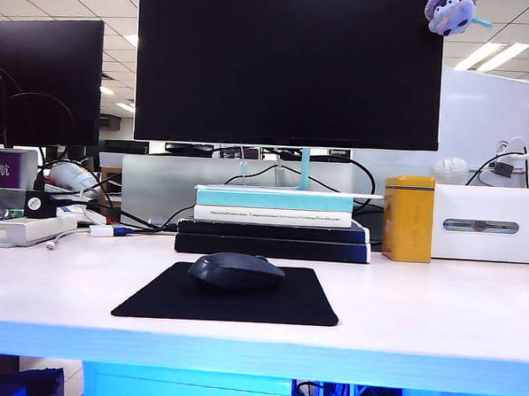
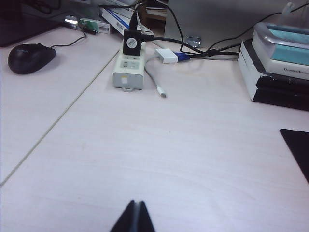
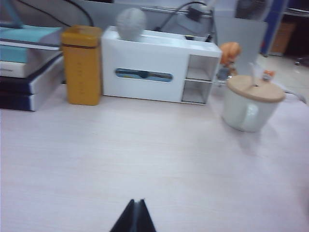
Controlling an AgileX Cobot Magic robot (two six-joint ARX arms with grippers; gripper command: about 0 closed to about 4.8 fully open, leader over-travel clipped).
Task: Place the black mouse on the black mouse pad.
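mouse: black mouse (image 1: pixel 237 271) sat on the black mouse pad (image 1: pixel 143 305), toward its back edge, fully inside the border.
pad: lay flat on the desk (image 1: pixel 436 305), in front of the book stack (image 1: pixel 272 225).
left pincer (image 2: pixel 134 216): tips together, holding nothing, raised over bare desk well short of the power strip (image 2: pixel 129 72).
right pincer (image 3: pixel 134 215): tips together, empty, over bare desk facing the yellow tin (image 3: pixel 83 65) and white organizer (image 3: pixel 154 72).
step: placement looked done; task read as complete.
do it well: keep both arms clear of the pad, no nudging the mouse; ignore the second mouse (image 2: pixel 30 57) by the left arm.
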